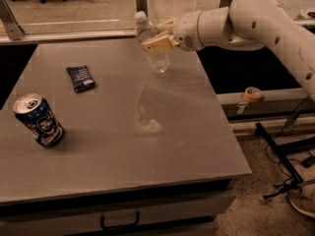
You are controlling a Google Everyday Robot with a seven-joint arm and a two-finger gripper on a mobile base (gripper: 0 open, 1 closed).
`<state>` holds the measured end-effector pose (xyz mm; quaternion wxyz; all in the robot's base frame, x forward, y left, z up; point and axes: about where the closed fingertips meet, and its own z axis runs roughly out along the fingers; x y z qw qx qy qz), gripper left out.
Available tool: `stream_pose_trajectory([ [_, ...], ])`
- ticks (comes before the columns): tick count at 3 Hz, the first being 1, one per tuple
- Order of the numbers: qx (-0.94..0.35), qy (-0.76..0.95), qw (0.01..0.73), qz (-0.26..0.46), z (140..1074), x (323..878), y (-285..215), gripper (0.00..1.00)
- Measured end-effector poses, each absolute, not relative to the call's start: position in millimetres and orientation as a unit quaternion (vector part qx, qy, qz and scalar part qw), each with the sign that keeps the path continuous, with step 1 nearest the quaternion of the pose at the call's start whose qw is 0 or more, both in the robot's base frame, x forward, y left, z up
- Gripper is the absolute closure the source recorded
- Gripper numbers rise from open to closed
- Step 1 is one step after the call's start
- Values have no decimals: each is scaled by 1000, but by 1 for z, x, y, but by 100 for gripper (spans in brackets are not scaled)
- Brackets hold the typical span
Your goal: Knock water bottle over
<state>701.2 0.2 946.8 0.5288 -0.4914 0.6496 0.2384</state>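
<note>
One tilted water bottle (153,58) touches the gripper (151,35) above table (123,151).

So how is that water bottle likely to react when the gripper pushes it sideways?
Probably tips readily: the water bottle is tall and narrow, and it leans left with the gripper against its upper half. Its round body will likely roll once down. The table looks smooth, so its base may slide too.
</note>
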Motion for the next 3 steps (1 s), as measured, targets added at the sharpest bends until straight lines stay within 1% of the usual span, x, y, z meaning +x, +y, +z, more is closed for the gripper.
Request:
stream_pose_trajectory([
  [1, -605, 618, 479, 151, 956, 663, 17, 100],
  [2, -692, 587, 415, 63, 963, 621, 35, 100],
  [3, -764, 545, 344, -6, 947, 587, 54, 84],
])
